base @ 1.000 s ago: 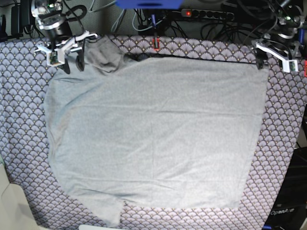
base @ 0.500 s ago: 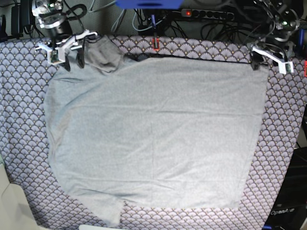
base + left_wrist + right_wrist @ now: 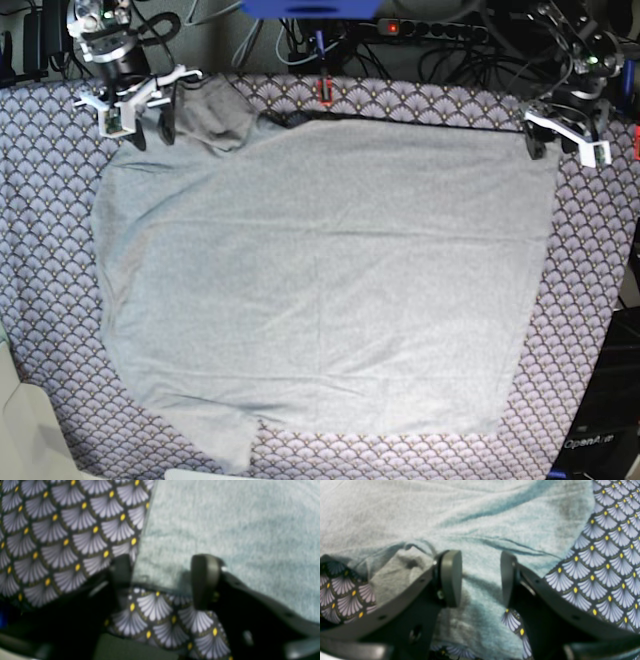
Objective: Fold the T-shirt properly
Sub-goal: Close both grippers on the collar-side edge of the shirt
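Both end effectors, left (image 3: 162, 580) and right (image 3: 480, 577), hang low with jaws parted.

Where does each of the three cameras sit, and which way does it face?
Base: overhead, facing down at the T-shirt spread on the tablecloth; left gripper and right gripper show.
Left wrist: behind its gripper's open jaws, over the shirt's corner.
Right wrist: behind its open jaws, over rumpled shirt edge.
Shared: shirt and tablecloth in all three.

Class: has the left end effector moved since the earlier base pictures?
Yes. The left end effector has shifted inward and slightly down toward the corner of the plain light heather-grey cotton T-shirt.
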Action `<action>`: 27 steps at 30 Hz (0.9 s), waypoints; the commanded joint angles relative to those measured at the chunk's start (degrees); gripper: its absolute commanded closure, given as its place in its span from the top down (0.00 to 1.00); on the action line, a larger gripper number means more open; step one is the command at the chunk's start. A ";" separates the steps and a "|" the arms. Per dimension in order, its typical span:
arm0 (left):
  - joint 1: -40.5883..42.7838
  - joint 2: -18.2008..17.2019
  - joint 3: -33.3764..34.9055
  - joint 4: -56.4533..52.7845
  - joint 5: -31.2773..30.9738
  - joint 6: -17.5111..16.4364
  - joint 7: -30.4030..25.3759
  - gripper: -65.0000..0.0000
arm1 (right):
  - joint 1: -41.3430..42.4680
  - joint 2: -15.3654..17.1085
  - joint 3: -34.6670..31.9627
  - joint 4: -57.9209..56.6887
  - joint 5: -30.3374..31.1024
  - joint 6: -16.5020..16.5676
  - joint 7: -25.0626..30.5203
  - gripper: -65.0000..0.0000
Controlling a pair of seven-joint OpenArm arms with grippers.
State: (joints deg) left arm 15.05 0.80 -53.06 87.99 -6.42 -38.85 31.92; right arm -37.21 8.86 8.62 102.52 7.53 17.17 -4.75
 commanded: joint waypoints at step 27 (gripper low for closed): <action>0.47 -0.67 -0.70 -0.20 -0.75 0.30 -0.93 0.37 | -0.37 0.41 0.39 0.91 0.25 0.37 1.37 0.41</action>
State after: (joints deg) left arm 15.27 0.78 -53.43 86.76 -6.68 -38.79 31.66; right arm -37.19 8.82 8.62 102.52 7.53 17.17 -4.93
